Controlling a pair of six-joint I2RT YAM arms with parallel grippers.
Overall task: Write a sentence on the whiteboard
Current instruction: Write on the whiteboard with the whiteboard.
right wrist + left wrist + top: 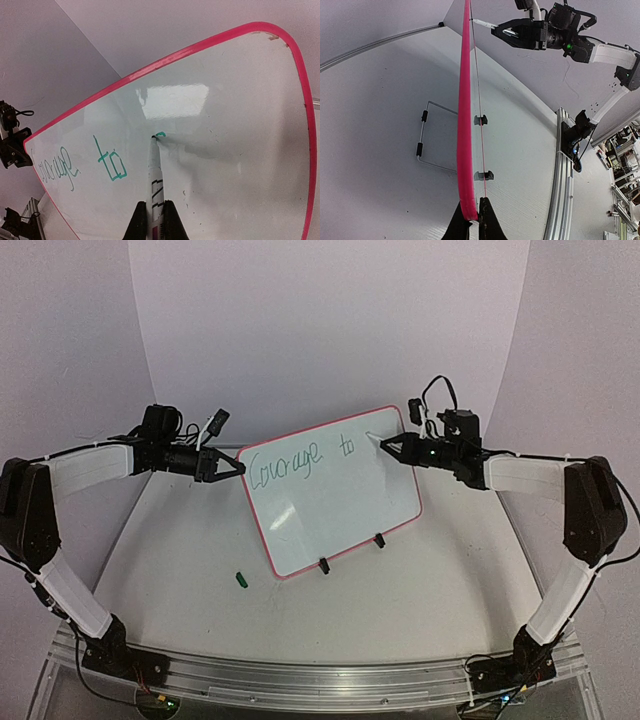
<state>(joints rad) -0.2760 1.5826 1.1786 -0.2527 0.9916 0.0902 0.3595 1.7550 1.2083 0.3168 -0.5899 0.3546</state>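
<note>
The whiteboard point(330, 510) stands on the counter point(400, 610) between the two arms. It leans back and is turned so that its right end sits farther from the bases than its left. Two black clip feet point(324, 564) sit on its lower edge, and the left wrist view shows a wire stand point(422, 145) behind it.

The left fingers point(238, 468) are closed on the pink frame at the board's upper left edge. The left wrist view shows one finger on each side of the frame, pinching it.

The right fingers point(385, 443) are closed around a white marker point(154, 170). The marker points at the upper right part of the board, and its tip touches the white surface.

The sentence point(300, 460) so far reads "Courage to" in thin green cursive on one line along the upper part of the board. In the right wrist view a short green stroke point(160, 134) lies at the marker tip, just right of the word "to". The lower half of the board is bare white.

A small dark-green object point(240, 580) lies on the counter near the board's lower left corner, not touching it.
</note>
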